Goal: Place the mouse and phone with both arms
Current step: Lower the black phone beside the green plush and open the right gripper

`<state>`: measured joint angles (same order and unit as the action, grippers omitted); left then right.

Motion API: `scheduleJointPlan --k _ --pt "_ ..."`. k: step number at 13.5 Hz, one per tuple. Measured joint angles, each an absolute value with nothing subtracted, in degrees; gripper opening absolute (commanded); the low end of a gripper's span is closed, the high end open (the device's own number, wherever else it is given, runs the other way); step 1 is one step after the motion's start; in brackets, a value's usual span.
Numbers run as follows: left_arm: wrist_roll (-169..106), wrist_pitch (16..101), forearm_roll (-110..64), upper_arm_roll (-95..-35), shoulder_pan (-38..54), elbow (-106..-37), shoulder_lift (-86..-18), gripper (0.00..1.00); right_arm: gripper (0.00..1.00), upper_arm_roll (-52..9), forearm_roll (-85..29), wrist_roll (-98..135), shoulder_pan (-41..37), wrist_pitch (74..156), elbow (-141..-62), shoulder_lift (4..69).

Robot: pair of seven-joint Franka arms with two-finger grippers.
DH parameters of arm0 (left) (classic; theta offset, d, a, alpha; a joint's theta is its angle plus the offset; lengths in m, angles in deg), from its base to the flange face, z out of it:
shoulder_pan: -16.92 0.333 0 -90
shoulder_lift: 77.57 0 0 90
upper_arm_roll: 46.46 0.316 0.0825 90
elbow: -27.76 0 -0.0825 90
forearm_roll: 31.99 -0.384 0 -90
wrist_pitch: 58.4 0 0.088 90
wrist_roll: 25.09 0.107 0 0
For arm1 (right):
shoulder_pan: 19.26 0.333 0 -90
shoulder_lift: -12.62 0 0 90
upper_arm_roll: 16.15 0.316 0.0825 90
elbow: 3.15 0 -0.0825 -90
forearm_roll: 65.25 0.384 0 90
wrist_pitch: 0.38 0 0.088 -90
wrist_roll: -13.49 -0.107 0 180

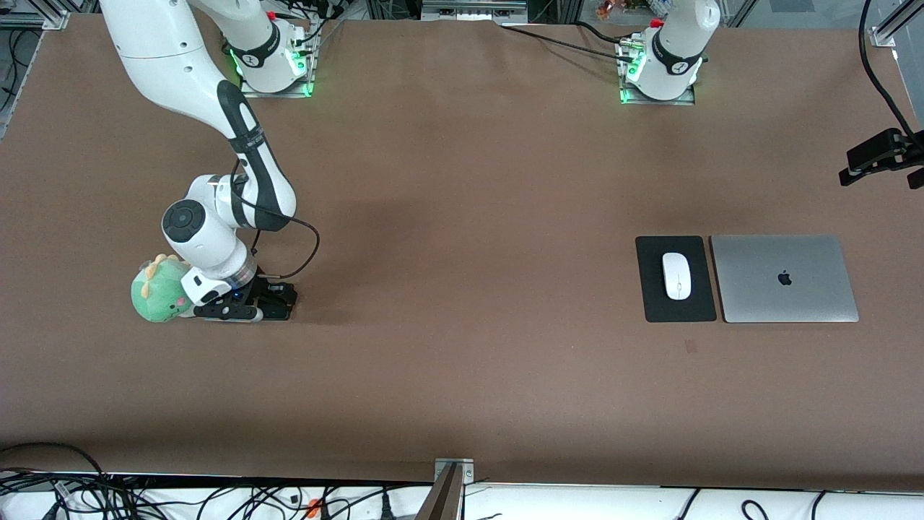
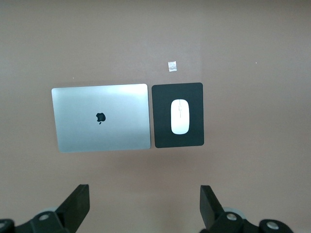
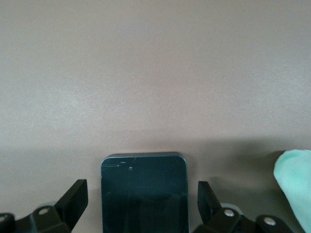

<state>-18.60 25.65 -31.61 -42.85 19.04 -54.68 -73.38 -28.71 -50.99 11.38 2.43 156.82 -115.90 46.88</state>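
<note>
The white mouse (image 1: 676,275) lies on a black mouse pad (image 1: 653,303) toward the left arm's end of the table; it also shows in the left wrist view (image 2: 180,116). My left gripper (image 2: 145,194) is open and empty, high over the bare table beside the pad, and it is at the right edge of the front view. The black phone (image 3: 144,194) lies flat on the table between the fingers (image 3: 74,199) of my right gripper (image 3: 142,191), which is open, with a gap on each side. In the front view the right gripper (image 1: 271,303) is low at the table and hides the phone.
A closed silver laptop (image 1: 785,278) lies beside the mouse pad, also in the left wrist view (image 2: 100,118). A green plush toy (image 1: 155,292) sits against the right gripper's wrist. My left gripper, with a cable (image 1: 884,155), sticks in at the left arm's end.
</note>
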Motion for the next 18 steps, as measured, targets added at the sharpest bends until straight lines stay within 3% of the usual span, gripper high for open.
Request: scheduleJointPlan --k 3,7,9,18 --pt "-23.81 23.18 -30.94 -43.24 19.03 -54.69 -73.38 1.00 1.00 -28.72 -50.98 11.38 2.44 153.93 -114.18 46.84" --pt "-24.78 21.76 -30.82 -43.66 19.03 -55.79 -74.64 1.00 1.00 -29.72 -50.27 11.35 1.21 128.20 -99.67 45.42" --pt "-24.78 21.30 -30.81 -43.68 19.03 -56.43 -75.45 1.00 1.00 -30.50 -50.25 11.42 0.07 120.30 -95.05 42.88" --pt "-24.78 21.35 -30.80 -43.83 18.98 -56.45 -75.30 1.00 1.00 -36.19 -54.78 11.96 -0.47 100.18 -93.59 23.84"
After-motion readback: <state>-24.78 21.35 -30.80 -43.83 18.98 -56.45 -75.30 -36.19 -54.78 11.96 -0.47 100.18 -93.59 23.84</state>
